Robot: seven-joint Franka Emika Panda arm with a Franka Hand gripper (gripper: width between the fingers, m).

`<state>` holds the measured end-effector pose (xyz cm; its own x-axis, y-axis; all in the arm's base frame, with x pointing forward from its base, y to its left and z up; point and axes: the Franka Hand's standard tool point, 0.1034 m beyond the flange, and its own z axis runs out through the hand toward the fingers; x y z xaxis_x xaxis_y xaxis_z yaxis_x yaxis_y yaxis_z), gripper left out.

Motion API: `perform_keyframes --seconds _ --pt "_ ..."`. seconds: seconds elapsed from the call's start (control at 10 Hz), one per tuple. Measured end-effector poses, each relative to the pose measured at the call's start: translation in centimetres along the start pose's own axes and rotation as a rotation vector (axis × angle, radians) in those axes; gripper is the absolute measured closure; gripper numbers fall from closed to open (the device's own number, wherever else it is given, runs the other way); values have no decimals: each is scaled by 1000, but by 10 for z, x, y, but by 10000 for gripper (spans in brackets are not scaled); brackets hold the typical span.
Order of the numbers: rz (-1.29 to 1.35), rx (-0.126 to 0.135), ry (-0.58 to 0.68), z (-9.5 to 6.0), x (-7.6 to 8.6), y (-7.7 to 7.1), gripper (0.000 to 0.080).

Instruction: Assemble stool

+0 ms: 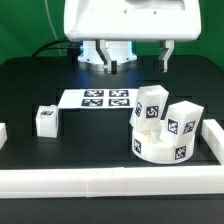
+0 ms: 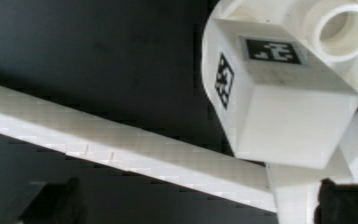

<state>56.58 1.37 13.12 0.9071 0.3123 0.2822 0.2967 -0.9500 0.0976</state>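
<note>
The round white seat [image 1: 150, 149] lies at the exterior view's right, near the front rail. Two white legs [image 1: 150, 104] [image 1: 184, 121] stand on top of it, close together. A third leg [image 1: 45, 120] lies loose on the black table at the left. My gripper [image 1: 167, 57] hangs above and behind the seat, open and empty, touching nothing. In the wrist view one tagged leg [image 2: 286, 95] shows at the right of the frame. My dark fingertips [image 2: 51, 203] show far apart at the frame's edge, and nothing lies between the gripper's [image 2: 202, 206] jaws.
The marker board [image 1: 101, 98] lies flat behind the middle of the table. White border rails run along the front [image 1: 100, 183], the right [image 1: 214, 140] and the left edge [image 1: 3, 134]. A rail [image 2: 105, 128] crosses the wrist view. The robot base [image 1: 106, 52] stands at the back.
</note>
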Motion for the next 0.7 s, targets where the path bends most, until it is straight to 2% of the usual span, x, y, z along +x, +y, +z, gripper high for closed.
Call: perform_keyframes --seconds 0.2,0.3,0.4,0.5,0.7 --pt "8 13 -30 1 -2 -3 150" --pt "52 52 -127 3 -9 -10 150" --pt "81 87 -223 1 -8 -15 150" --pt "83 96 -249 1 0 -16 150" --pt "40 94 -258 2 0 -17 150"
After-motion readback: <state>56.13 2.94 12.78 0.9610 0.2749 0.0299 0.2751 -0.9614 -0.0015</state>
